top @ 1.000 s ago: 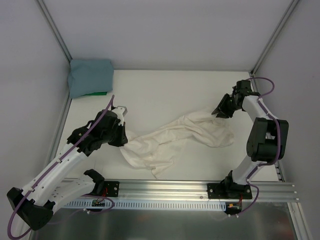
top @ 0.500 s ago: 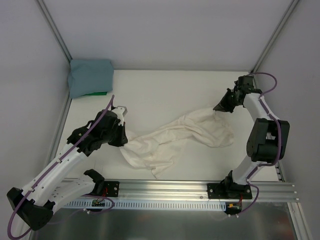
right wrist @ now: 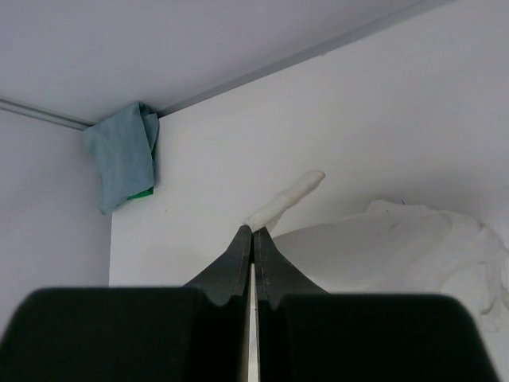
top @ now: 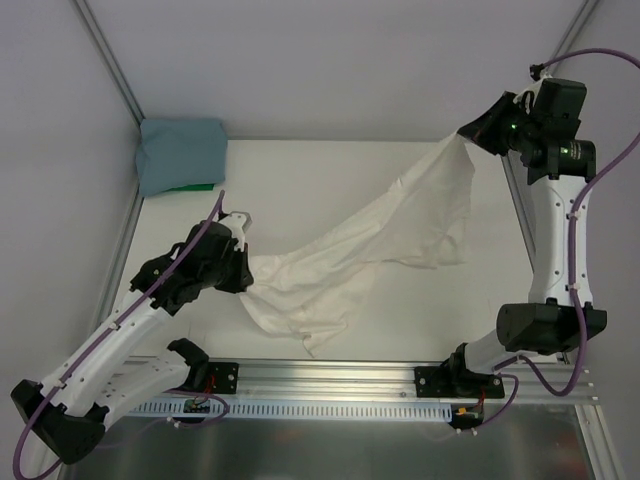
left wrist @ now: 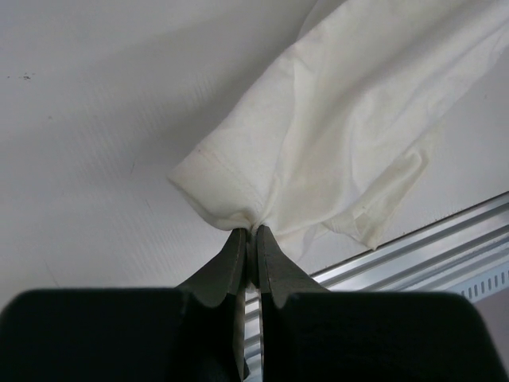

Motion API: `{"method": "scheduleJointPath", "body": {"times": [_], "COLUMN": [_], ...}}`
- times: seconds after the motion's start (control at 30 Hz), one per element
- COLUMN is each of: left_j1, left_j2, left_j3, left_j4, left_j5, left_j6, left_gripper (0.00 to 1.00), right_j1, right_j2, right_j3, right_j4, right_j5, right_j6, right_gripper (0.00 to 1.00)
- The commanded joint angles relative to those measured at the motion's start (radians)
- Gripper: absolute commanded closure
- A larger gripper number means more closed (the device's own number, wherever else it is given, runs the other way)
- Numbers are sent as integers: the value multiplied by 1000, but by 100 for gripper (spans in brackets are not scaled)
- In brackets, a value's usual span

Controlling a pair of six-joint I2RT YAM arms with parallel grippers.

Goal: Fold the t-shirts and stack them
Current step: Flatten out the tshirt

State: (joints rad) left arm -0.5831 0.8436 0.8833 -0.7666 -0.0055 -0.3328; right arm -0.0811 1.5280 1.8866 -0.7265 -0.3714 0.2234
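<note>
Your left gripper point(left wrist: 253, 232) is clenched on a bunched bit of the cream t-shirt point(top: 370, 240). Its jaws are pressed together, and a hemmed edge of the shirt puckers out just past their tips. It sits low over the desk point(top: 320, 180), toward the left side and nearer the near edge than the far one.

Your right gripper point(right wrist: 253, 232) is clamped on the other end of the same shirt. In its wrist view the jaws meet with no gap, and a thin tongue of cream fabric sticks out beyond them. It is raised high, over the far right corner of the desk.

Between the two grips the cream t-shirt hangs as a slanted, twisted sheet, running from the far right corner down toward the left-centre. Its upper part is off the surface. Its lower part lies rumpled on the desk, with one fold spread toward the near edge, close to the rail point(top: 400, 375), and another bulge resting right of centre. You cannot tell for sure from these views which part of the garment each gripper has.

The teal t-shirt point(top: 180, 152) lies as a folded bundle in the far left corner of the desk, well apart from the cream one. A small green item point(top: 195, 187) peeks out from under its near edge; what it is cannot be made out.
</note>
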Motion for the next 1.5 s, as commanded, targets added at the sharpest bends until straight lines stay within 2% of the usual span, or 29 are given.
{"method": "scheduleJointPath", "body": {"times": [0.0, 0.17, 0.33, 0.47, 0.73, 0.87, 1.07, 1.2, 1.37, 1.47], "left_j1": [-4, -4, -3, -3, -3, -3, -3, -3, -3, -3], "left_j2": [-24, -92, -207, -225, -247, -244, -316, -327, -330, -321], "left_j3": [13, 45, 111, 244, 443, 561, 654, 746, 747, 698], "left_j4": [7, 24, 105, 151, 202, 161, 133, 87, 56, 56], "left_j5": [-27, -105, -255, -287, -177, -101, -48, -37, -73, -108], "left_j6": [-6, -14, -8, 64, 147, 152, 123, 126, 129, 130], "left_gripper": [100, 100, 100, 100, 100, 100, 100, 100, 100, 100], "right_j1": [-11, -23, -45, -51, -51, -49, -49, -46, -42, -42], "right_j2": [-23, -72, -153, -225, -402, -446, -565, -606, -588, -559], "right_j3": [65, 104, 126, 137, 170, 299, 296, 353, 399, 349], "right_j4": [-77, -77, -83, -117, -165, -229, -214, -206, -215, -221], "right_j5": [6, 15, 28, 51, 126, 141, 166, 170, 196, 203], "right_j6": [-10, -12, -18, -45, -68, -79, -58, -42, -36, -36], "right_gripper": [100, 100, 100, 100, 100, 100, 100, 100, 100, 100]}}
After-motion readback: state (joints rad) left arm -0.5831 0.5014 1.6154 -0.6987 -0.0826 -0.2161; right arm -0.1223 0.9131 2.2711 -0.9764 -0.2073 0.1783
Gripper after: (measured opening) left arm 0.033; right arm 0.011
